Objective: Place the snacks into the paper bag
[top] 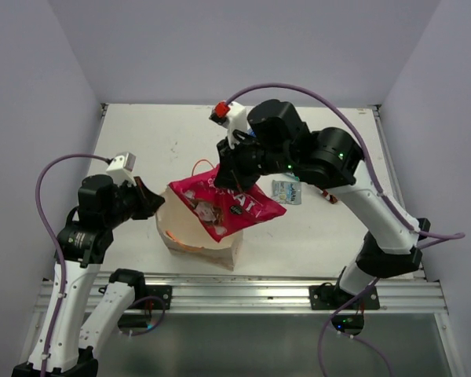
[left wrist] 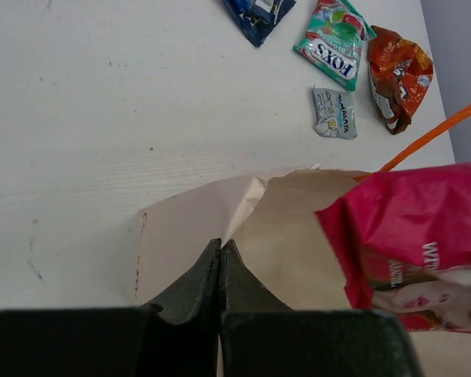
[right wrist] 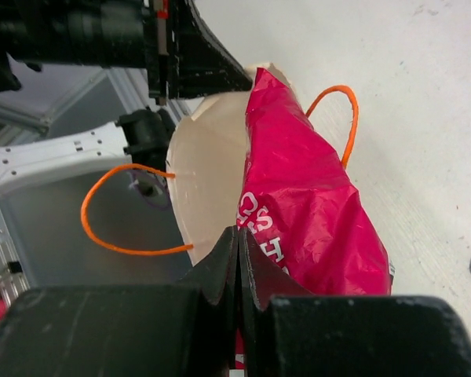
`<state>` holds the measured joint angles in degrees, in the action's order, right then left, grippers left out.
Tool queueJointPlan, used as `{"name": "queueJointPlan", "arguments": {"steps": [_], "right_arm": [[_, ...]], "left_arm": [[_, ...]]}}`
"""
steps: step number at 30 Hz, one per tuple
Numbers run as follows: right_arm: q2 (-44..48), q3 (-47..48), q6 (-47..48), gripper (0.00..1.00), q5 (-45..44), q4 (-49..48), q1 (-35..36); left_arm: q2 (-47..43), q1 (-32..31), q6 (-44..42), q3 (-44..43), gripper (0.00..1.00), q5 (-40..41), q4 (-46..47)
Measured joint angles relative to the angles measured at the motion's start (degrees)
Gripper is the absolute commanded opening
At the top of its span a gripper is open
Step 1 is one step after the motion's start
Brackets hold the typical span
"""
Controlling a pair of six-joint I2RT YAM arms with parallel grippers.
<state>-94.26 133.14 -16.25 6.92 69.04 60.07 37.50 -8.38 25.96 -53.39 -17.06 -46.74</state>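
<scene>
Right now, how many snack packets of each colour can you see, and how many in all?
Red-pink packet: 1
Orange-red packet: 1
Green-white packet: 1
Blue packet: 1
Silvery-grey packet: 1
Total: 5

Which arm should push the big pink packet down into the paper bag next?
Probably right: the right gripper grips the pink packet over the paper bag; the left gripper pinches the bag's rim.

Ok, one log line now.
left tool: shut on paper bag | right tool: shut on red-pink packet, at bag mouth | four snacks outside
</scene>
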Motion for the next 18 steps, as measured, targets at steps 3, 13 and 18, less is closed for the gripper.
{"name": "queueJointPlan", "arguments": {"steps": [3, 13, 18], "right_arm": [[-2.97, 0.02, 1.07, 0.0, 0.68, 1.22, 0.81], [-12.41, 4.22, 2.86, 0.37, 2.23, 2.86, 2.58], [-12.61, 12.31, 2.12, 0.84, -0.59, -0.48, 2.75]], "left_arm": [[-0.17, 0.0, 0.0, 0.0, 0.0, -0.17, 0.0], [-1.11, 0.0, 0.0, 0.07, 0.0, -0.37, -0.26], [-1.36, 0.0, 0.02, 0.44, 0.0, -0.52, -0.26]]}}
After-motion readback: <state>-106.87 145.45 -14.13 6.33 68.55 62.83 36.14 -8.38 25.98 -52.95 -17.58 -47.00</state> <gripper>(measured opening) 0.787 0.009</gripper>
